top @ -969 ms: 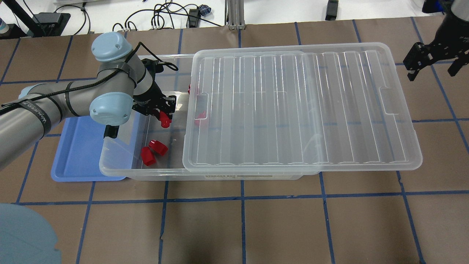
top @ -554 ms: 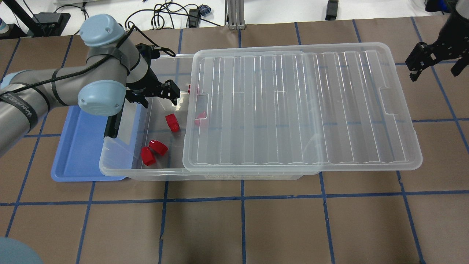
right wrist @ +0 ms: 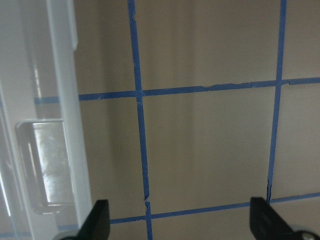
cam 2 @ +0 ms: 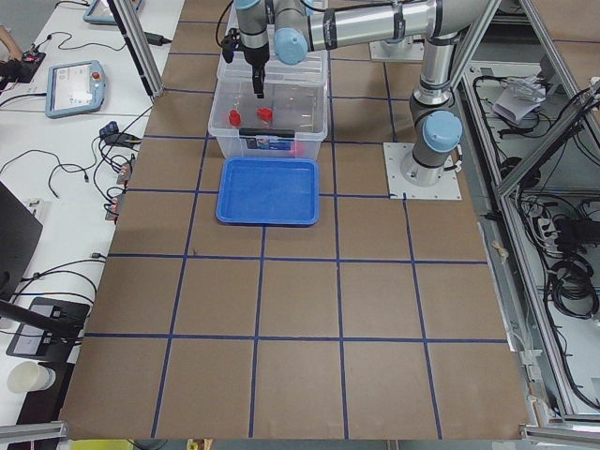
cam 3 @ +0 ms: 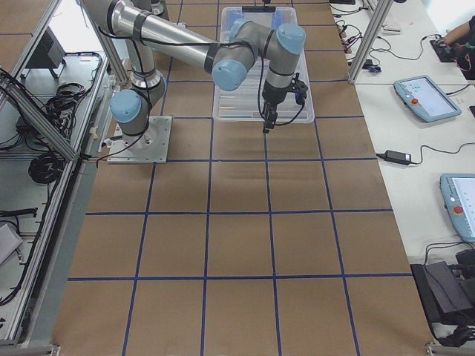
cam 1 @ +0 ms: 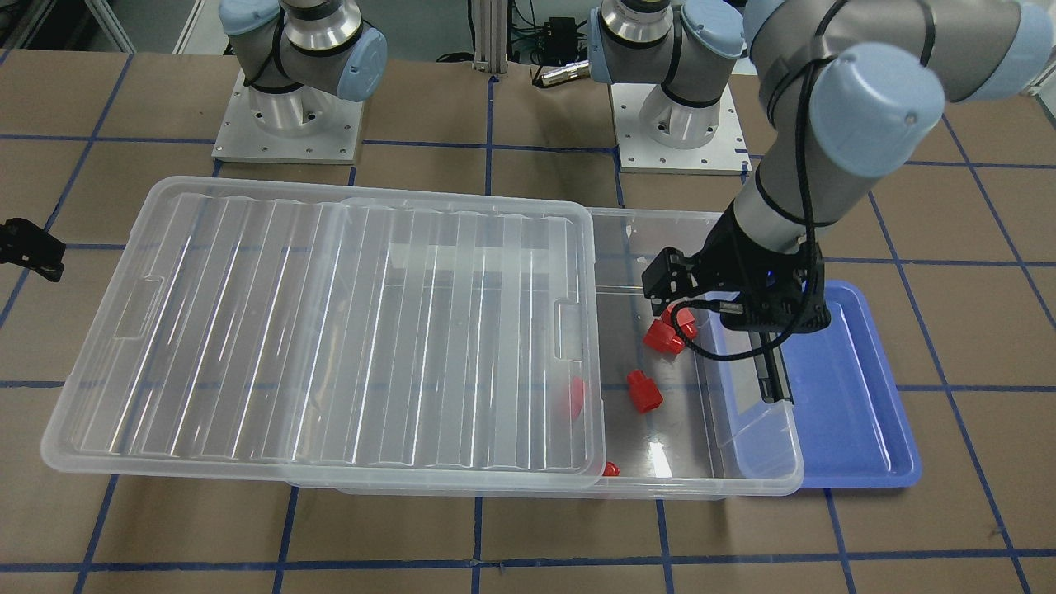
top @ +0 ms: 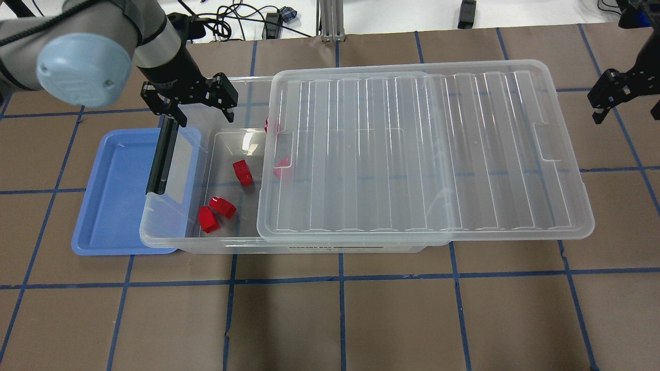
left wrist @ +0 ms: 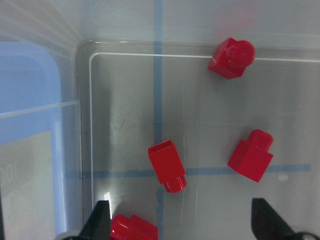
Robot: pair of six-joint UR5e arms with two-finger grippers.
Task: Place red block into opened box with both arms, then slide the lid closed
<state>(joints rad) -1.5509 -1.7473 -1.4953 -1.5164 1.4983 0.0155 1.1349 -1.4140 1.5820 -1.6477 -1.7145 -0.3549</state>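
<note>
Lifted off the red block (top: pixel 242 172), left pincer (top: pixel 207 119) hangs spread, empty over the box (top: pixel 170 241); right pincer (right wrist: pixel 181 221) spread.

The tabletop (top: pixel 392 319), brown and gridded with blue tape (top: pixel 340 281), carries the box (top: pixel 170 238) lengthwise across its middle. A blue tray (top: pixel 113 206) lies just beside the box's short end, toward the tabletop's left end.

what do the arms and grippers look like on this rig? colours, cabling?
The left arm and right arm are silver-grey tubes with pale blue joint caps. A black cable runs down the left arm, held by black bands. The left gripper and right gripper are black, two-fingered, with tapered fingertips.
</note>
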